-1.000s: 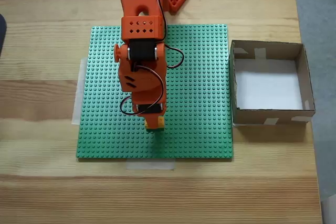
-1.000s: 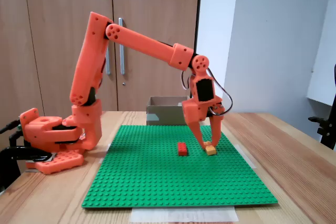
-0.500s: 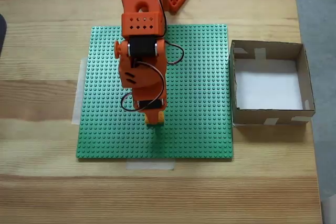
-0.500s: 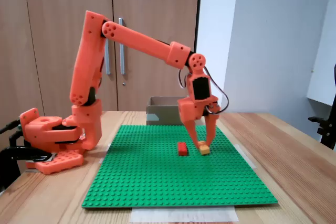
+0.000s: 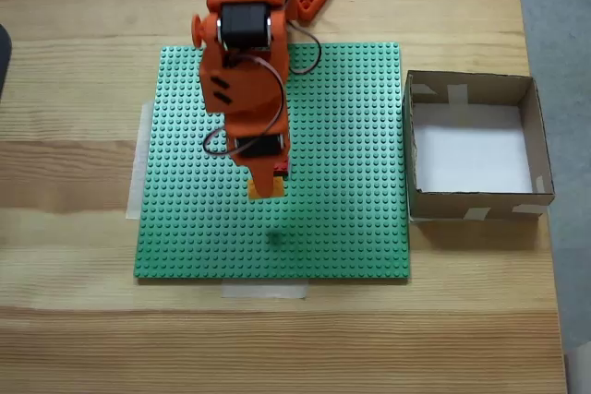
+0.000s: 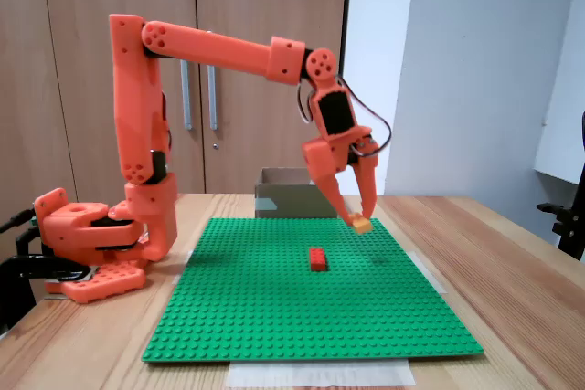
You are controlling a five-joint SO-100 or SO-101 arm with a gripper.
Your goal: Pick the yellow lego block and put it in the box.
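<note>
Pincer [image 6: 359, 219] of my orange arm is pinching the small yellow-orange studded plastic brick [image 6: 362, 224] at its tips, and in a fixed view from the side the brick hangs in the air, clearly above the large green studded baseplate [image 6: 274, 317] and not touching it. In a fixed view from above the yellow-orange brick [image 5: 265, 185] shows just under my pincer [image 5: 266, 182], over the middle part of the baseplate [image 5: 351, 182]. The small red studded plastic brick [image 6: 317, 258] lies flat on the baseplate, below my pincer and a little to the left in the side view. The shallow brown cardboard box with white floor [image 5: 420, 202] stands just beside the right edge of the baseplate in the view from above; in the side view the box [image 6: 283, 200] is behind the baseplate.
</note>
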